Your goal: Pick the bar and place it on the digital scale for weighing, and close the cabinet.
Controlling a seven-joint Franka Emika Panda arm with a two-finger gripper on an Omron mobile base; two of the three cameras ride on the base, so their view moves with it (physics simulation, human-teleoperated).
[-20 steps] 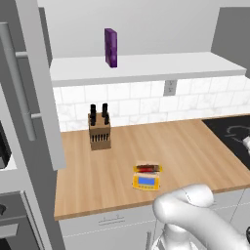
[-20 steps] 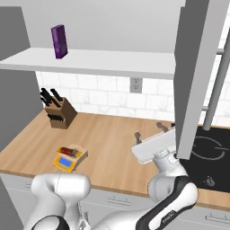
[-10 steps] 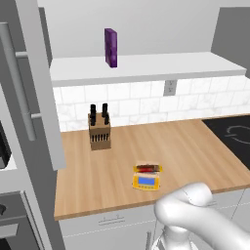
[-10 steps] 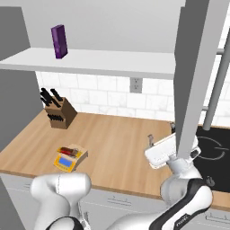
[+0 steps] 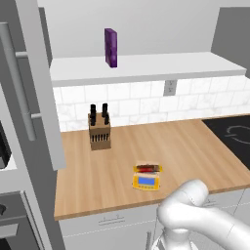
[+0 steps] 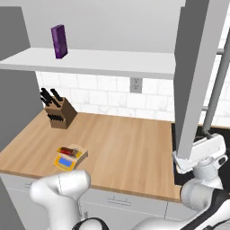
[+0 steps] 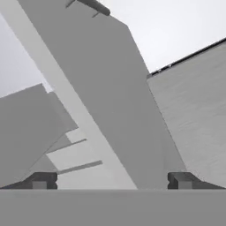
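The red bar (image 5: 147,169) (image 6: 71,150) lies on the top plate of the yellow digital scale (image 5: 145,182) (image 6: 66,161), near the counter's front edge. Both light-grey cabinet doors stand open: the left door (image 5: 40,83) and the right door (image 6: 196,67). At the right end of the counter, my hand (image 6: 200,153) sits at the lower edge of that right door, far from the scale. In the hand view my gripper (image 7: 111,181) is open with nothing between its fingertips (image 7: 40,181), and it faces the door's flat grey face (image 7: 114,88) at close range.
A purple box (image 5: 111,47) (image 6: 59,41) stands on the white cabinet shelf (image 6: 103,62). A wooden knife block (image 5: 99,132) (image 6: 59,112) sits at the back of the wooden counter (image 6: 130,148). The black cooktop (image 5: 235,134) lies to the right. Long bar handles (image 5: 17,83) (image 6: 216,90) run down the doors.
My hand has swung to the right, from over the counter's right part to the lower edge of the open right door. The bar and scale have not moved.
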